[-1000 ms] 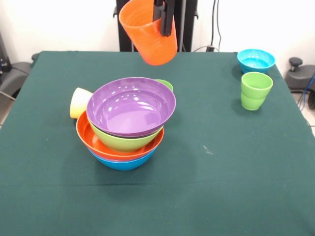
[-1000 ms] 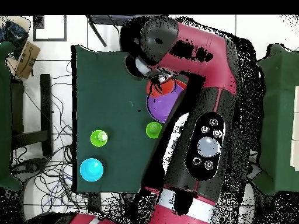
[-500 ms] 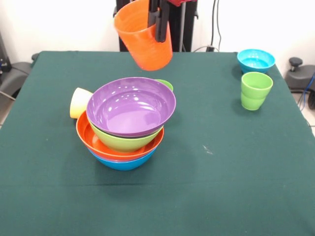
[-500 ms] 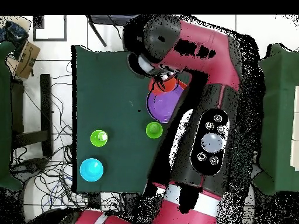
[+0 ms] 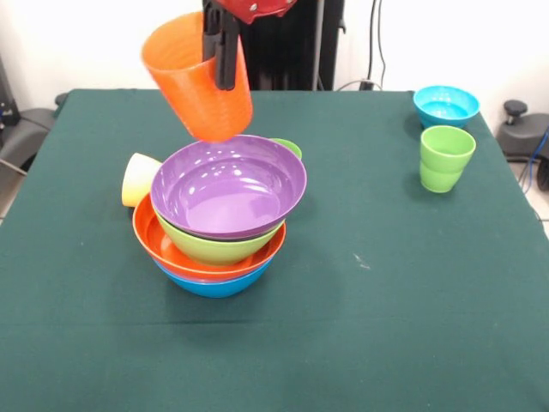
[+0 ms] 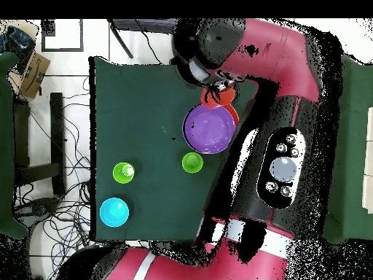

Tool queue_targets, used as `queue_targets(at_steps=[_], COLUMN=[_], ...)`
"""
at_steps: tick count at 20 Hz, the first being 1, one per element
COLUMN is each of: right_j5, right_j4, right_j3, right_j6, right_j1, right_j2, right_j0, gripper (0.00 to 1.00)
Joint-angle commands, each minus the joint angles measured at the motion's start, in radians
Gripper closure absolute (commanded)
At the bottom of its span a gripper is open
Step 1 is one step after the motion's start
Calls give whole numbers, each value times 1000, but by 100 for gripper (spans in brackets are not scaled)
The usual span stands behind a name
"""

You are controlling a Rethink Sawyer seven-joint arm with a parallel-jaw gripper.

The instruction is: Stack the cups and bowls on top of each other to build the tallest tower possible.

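Note:
The tower stands mid-table: a purple bowl (image 5: 227, 184) on top, lime green (image 5: 219, 247), orange (image 5: 153, 240) and blue (image 5: 214, 285) below it. My gripper (image 5: 225, 70) is shut on the rim of the orange cup (image 5: 196, 81), one finger inside and one outside. It holds the cup upright, slightly tilted, high above the purple bowl. The yellow cup (image 5: 137, 178) lies on its side against the tower's left. The green cup (image 5: 290, 147) peeks out behind the purple bowl. The purple bowl also shows in the overhead view (image 6: 209, 129). The dark blue bowl shows only in the front view.
A light green cup (image 5: 446, 157) and a turquoise bowl (image 5: 445, 105) stand at the far right corner of the green table (image 5: 386, 300). In the overhead view the arm (image 6: 255, 51) covers the table's right side, above the orange cup (image 6: 222, 95).
In the front view my gripper has carried the orange cup left and toward the camera, staying high above the tower.

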Motion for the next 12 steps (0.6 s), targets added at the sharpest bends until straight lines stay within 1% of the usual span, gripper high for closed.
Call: queue_targets(at_steps=[1,8,12], right_j5=[60,12,-13], right_j4=[-83,-80,-86], right_j3=[-55,-51,-69], right_j6=[-284,-245,-233], right_j1=[60,84,101], right_j2=[135,141,139], right_j0=[-17,-11,-7], gripper=[100,100,100])
